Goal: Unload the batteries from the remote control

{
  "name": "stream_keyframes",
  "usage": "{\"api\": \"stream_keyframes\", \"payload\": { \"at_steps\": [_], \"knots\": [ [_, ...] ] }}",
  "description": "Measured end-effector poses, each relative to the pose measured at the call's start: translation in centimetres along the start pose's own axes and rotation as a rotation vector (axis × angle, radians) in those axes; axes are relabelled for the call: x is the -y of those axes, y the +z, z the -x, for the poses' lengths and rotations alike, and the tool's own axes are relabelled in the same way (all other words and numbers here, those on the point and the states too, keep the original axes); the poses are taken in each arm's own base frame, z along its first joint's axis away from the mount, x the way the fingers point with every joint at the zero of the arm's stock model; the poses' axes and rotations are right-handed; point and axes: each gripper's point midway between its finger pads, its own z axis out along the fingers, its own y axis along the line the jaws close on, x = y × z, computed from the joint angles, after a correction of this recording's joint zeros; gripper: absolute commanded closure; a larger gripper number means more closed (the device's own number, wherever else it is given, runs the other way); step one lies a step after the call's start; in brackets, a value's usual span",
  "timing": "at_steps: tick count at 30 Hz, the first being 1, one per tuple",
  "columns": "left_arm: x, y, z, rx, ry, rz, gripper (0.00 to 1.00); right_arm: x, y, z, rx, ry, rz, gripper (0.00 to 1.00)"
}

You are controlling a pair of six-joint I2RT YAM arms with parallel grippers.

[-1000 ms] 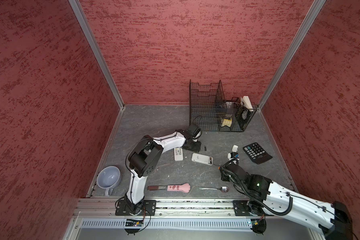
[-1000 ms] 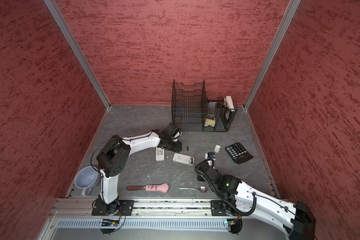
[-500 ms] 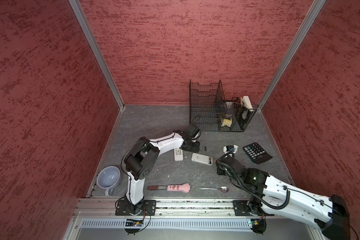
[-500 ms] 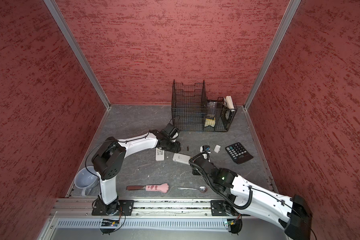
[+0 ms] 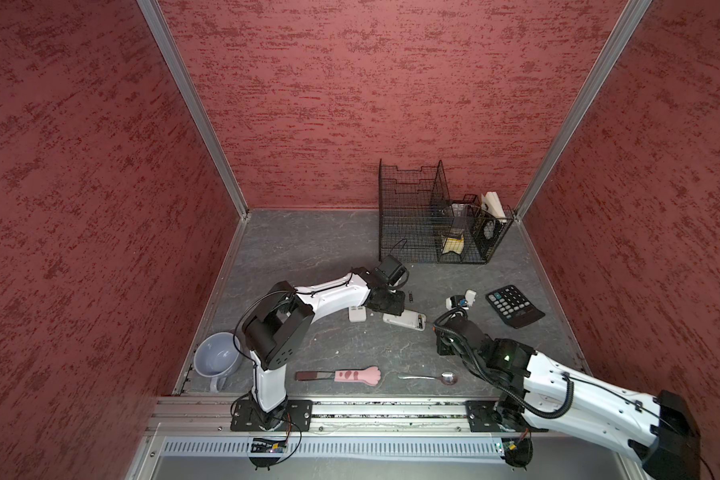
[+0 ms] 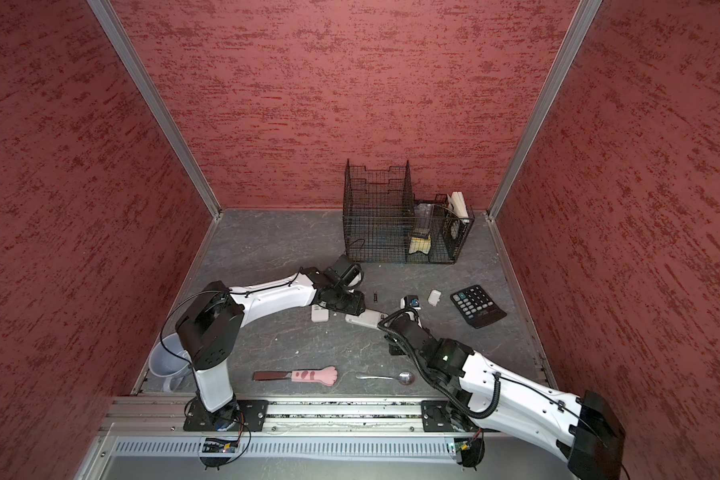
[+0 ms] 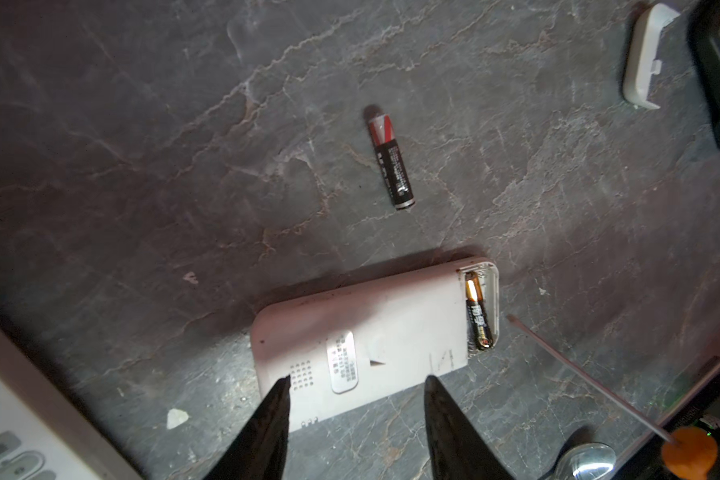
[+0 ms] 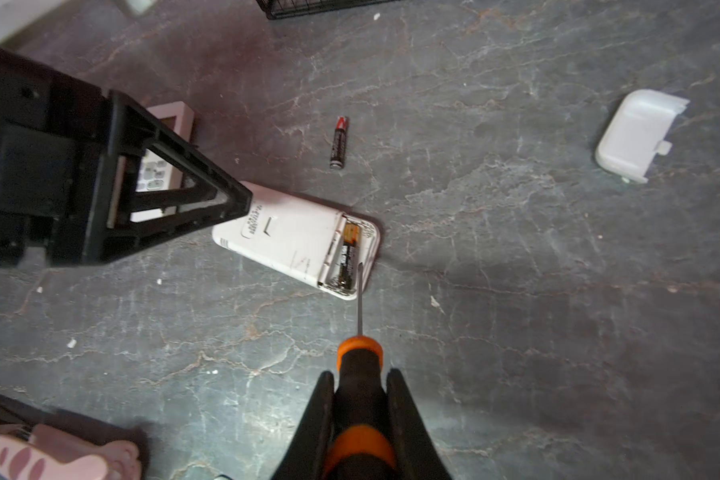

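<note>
While one battery lies out on the worktop, a second battery sits in the remote control; left gripper parted above it, right gripper clenching the screwdriver.

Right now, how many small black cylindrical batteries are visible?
2. One black-and-red battery lies loose on the grey table; one black-and-gold battery sits in the open compartment of the white remote. More may be hidden there.

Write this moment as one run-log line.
left hand: open, tips on remote | right hand: shut on screwdriver | tip: by seated battery | loose battery: beside remote
</note>
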Motion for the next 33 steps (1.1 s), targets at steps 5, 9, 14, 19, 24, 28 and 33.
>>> {"api": "stream_keyframes", "payload": {
  "at_steps": [5,9,14,19,24,28,33],
  "knots": [
    [-0.3,0.6,-0.3,-0.009,-0.014,0.019,0.51,0.2,0.3,-0.4,-0.002,-0.023,0.017,1.00],
    [-0.2,0.9,-0.6,-0.014,-0.018,0.027,0.55,0.0,0.3,-0.3,0.005,-0.042,0.029,1.00],
    [-0.3,1.1,-1.0,-0.020,-0.025,0.036,0.61,-0.3,0.3,0.0,0.014,-0.057,0.038,1.00],
    [-0.7,1.5,-1.1,-0.022,-0.028,0.055,0.67,-0.5,0.6,-0.1,0.009,-0.076,0.038,1.00],
    [-0.8,1.6,-1.1,-0.021,-0.028,0.061,0.70,-0.8,1.0,-0.2,-0.003,-0.088,0.040,1.00],
    [-0.9,1.6,-1.1,-0.021,-0.029,0.063,0.71,-1.0,1.2,-0.4,-0.016,-0.093,0.044,1.00],
    [-0.9,1.7,-1.1,-0.020,-0.028,0.067,0.71,-1.9,1.2,-0.3,-0.010,-0.085,0.100,1.00]
  ]
}}
